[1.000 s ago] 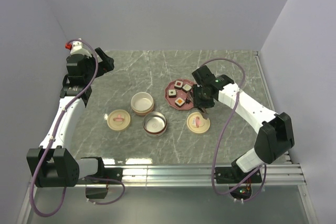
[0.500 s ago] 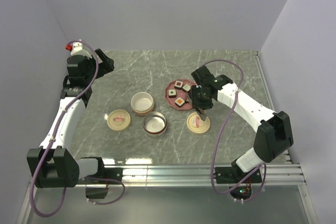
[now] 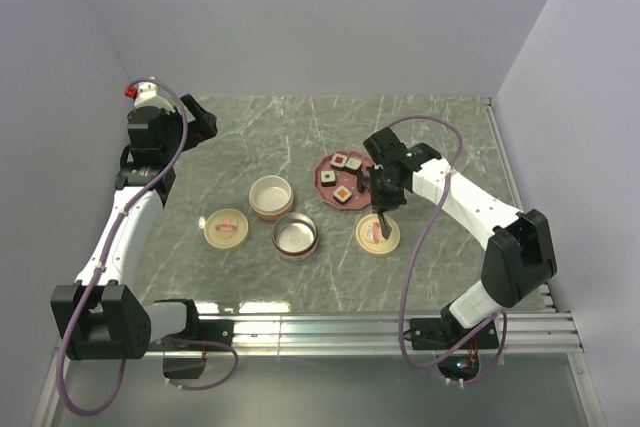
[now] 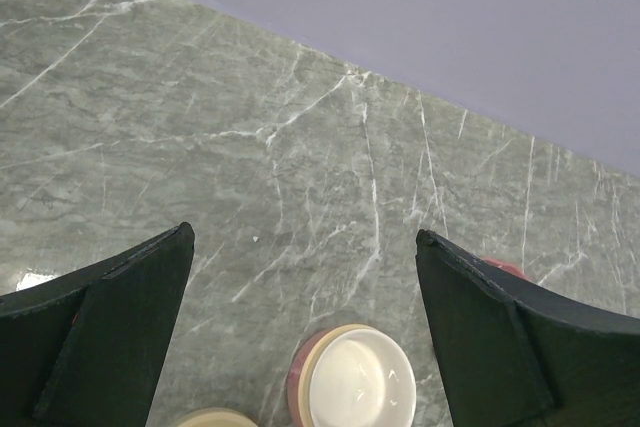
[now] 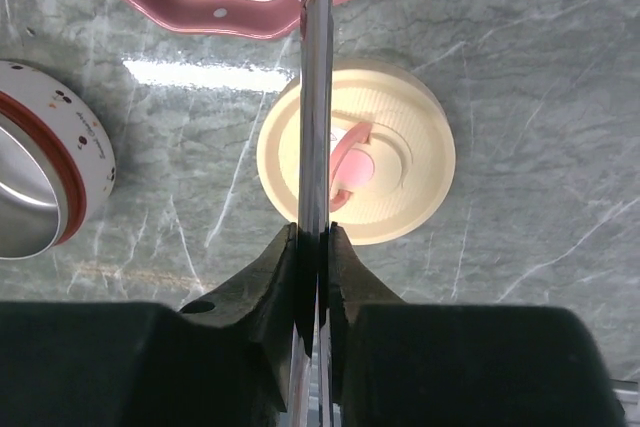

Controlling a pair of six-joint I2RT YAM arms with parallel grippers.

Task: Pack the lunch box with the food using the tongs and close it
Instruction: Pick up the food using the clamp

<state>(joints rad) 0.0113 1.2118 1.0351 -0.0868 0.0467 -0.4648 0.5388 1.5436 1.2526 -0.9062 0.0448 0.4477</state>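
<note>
- Nearest you, a cream lid (image 5: 400, 177) with a pink handle is lying on the marble table (image 3: 440, 127). The tongs (image 5: 318, 97) are crossing straight over it in the right wrist view.
- Your right gripper (image 5: 315, 247) is pinching its fingers tight on the tongs, and their two arms are pressing together into one thin strip.
- The tongs' far end is running off the top of that view at the rim of the red plate (image 5: 250, 9), so you cannot tell whether they are carrying anything.
- Level with that lid, a steel-lined container (image 3: 295, 235) is standing open just to its left. A second lid (image 3: 226, 228) is lying further left, apart from it.
- Just behind the steel-lined one, a cream container (image 3: 271, 196) is sitting open, close beside it.
- Beyond the right gripper, the red plate is holding all four sushi pieces (image 3: 343, 193).
- Farthest back on the left, your left gripper (image 4: 302, 237) is hovering over bare marble with its fingers spread wide, gripping nothing.
</note>
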